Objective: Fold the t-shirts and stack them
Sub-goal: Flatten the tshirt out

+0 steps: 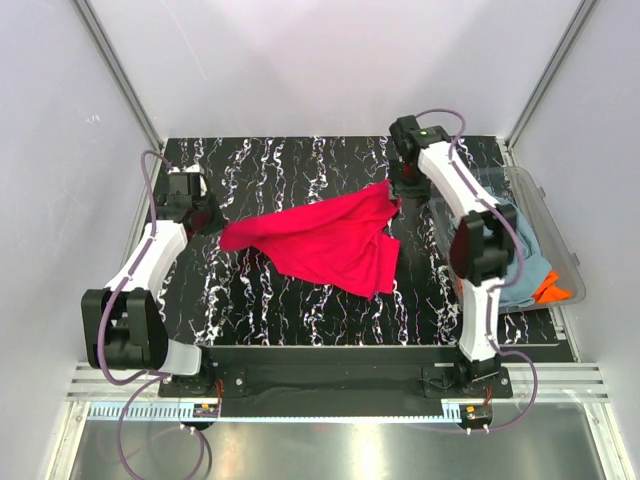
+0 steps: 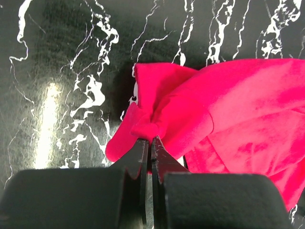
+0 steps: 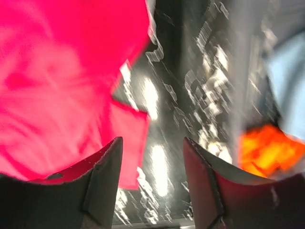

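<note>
The crimson red t-shirt (image 1: pixel 335 242) lies spread and rumpled on the black marbled table, stretched from left to upper right. My left gripper (image 1: pixel 212 224) is shut on its left corner; the left wrist view shows the cloth (image 2: pixel 214 119) pinched at the jaw tips (image 2: pixel 150 139). My right gripper (image 1: pixel 400 192) is open at the shirt's far right corner; in the right wrist view (image 3: pixel 152 140) nothing sits between its fingers, and the red cloth (image 3: pixel 62 81) lies to the left. The grey-blue shirt (image 1: pixel 525 262) and orange shirt (image 1: pixel 551 291) lie in the tub.
A clear plastic tub (image 1: pixel 560 232) stands at the right edge of the table, holding the grey-blue and orange cloth; the orange cloth shows in the right wrist view (image 3: pixel 267 150). White walls and frame posts close in the table at back and sides.
</note>
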Robot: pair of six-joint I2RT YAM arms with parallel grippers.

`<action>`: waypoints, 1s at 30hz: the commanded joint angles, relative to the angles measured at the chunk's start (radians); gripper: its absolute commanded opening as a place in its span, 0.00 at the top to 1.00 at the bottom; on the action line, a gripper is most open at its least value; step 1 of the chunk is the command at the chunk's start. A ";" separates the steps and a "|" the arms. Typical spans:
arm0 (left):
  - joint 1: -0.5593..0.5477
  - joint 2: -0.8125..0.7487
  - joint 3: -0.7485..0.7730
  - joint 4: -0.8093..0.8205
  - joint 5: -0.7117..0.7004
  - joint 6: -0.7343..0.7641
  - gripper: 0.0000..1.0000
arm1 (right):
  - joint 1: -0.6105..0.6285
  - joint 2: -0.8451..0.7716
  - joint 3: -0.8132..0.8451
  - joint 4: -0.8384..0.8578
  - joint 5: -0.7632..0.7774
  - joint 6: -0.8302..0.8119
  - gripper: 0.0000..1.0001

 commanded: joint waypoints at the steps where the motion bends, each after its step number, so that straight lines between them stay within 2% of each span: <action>1: 0.008 -0.044 -0.011 0.050 -0.024 -0.012 0.98 | 0.029 -0.279 -0.114 -0.013 0.075 -0.083 0.38; 2: 0.009 -0.052 -0.018 0.050 -0.022 -0.018 0.97 | 0.039 -0.319 -0.151 -0.004 0.069 -0.085 0.37; 3: 0.009 -0.055 -0.020 0.050 -0.019 -0.022 0.96 | 0.044 -0.355 -0.240 0.022 0.043 -0.080 0.31; 4: 0.011 -0.058 -0.026 0.047 -0.010 -0.022 0.95 | 0.041 -0.431 -0.291 0.043 -0.027 -0.033 0.23; 6: 0.011 -0.064 -0.038 0.042 -0.007 -0.022 0.95 | 0.023 -0.494 -0.430 0.085 -0.124 0.038 0.01; 7: 0.011 -0.064 -0.046 0.041 -0.006 -0.023 0.95 | 0.009 -0.546 -0.479 0.109 -0.294 0.075 0.00; 10: 0.011 -0.078 -0.083 0.035 -0.001 -0.031 0.95 | 0.007 -0.626 -0.659 0.239 -0.533 0.145 0.00; 13: 0.011 -0.096 -0.121 0.035 0.004 -0.037 0.94 | 0.094 -0.695 -0.809 0.370 -0.587 0.204 0.00; 15: 0.011 -0.110 -0.132 0.031 -0.001 -0.028 0.94 | 0.134 -0.705 -0.906 0.431 -0.606 0.224 0.06; 16: 0.011 -0.115 -0.132 0.031 0.002 -0.026 0.94 | 0.157 -0.694 -0.935 0.444 -0.614 0.240 0.18; 17: 0.011 -0.118 -0.129 0.028 0.008 -0.023 0.95 | 0.168 -0.688 -0.964 0.460 -0.621 0.241 0.25; 19: 0.011 -0.130 -0.115 0.015 0.022 -0.023 0.96 | 0.185 -0.674 -1.038 0.528 -0.608 0.241 0.35; 22: 0.011 -0.165 -0.123 -0.010 0.048 -0.038 0.96 | 0.205 -0.660 -1.092 0.594 -0.579 0.260 0.39; 30: 0.011 -0.214 -0.175 -0.013 0.090 -0.066 0.96 | 0.211 -0.619 -1.171 0.683 -0.482 0.337 0.41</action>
